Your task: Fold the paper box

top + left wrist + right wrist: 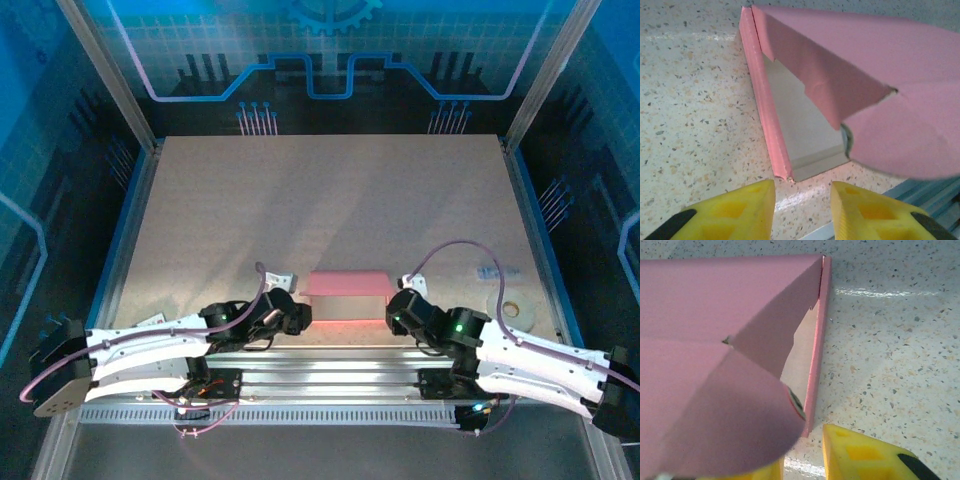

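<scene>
between the two tools, close to the near edge of the tabletop [300, 200], lies the paper box [347, 290], pink side out. its long axis runs left to right, and it is open at the top, under a raised lid. the left tool [803, 184] sits just off the box's left end and the right tool [393, 302] just off its right end, both about equally near, each pointing down beside a near corner of the box. at both ends the whitish inside shows and the flaps stand loose, not tucked, so the coming move is probably to tuck those flaps in and close the lid. the left tool is spread, with bare tabletop in its gap and nothing pinched; the box's left end flap [905, 135] hangs just beyond it. the right tool is spread too, with nothing between its fingers, though the right end flap [735, 415] droops across one finger, and i cannot tell whether it touches.
</scene>
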You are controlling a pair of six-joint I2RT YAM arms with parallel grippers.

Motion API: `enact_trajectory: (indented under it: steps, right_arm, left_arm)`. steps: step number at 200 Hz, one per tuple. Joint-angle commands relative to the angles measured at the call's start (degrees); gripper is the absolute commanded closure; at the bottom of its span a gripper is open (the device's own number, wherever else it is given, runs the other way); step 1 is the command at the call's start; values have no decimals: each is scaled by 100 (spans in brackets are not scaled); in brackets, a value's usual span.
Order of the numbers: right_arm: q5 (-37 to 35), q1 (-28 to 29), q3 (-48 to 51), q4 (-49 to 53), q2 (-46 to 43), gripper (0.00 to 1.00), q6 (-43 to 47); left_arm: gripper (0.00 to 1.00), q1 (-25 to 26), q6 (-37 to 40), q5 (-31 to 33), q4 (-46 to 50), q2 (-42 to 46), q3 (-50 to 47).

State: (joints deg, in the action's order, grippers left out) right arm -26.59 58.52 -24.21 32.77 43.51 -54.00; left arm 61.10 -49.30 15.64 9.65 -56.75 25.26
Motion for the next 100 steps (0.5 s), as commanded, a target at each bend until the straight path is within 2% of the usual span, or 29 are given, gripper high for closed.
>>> enact_trajectory:
  steps: [1,18,36,63,100]
  right_arm:
    - [-139,83,22,425,-342,72,23]
    - [-184,85,-36,624,-685,70,132]
    - [-314,88,-158,925,-1054,69,195]
    - [-376,-12,-452,1244,-1347,67,380]
    - [-255,-270,-1005,1397,-1415,63,731]
  left_arm:
    - [62,85,271,-318,197,338,-159]
    - [59,86,419,-498,331,702,-238]
    - [52,86,503,-535,618,1232,-237]
    - [52,72,485,-336,1145,1869,-31]
    - [48,-90,548,-173,1683,1988,547]
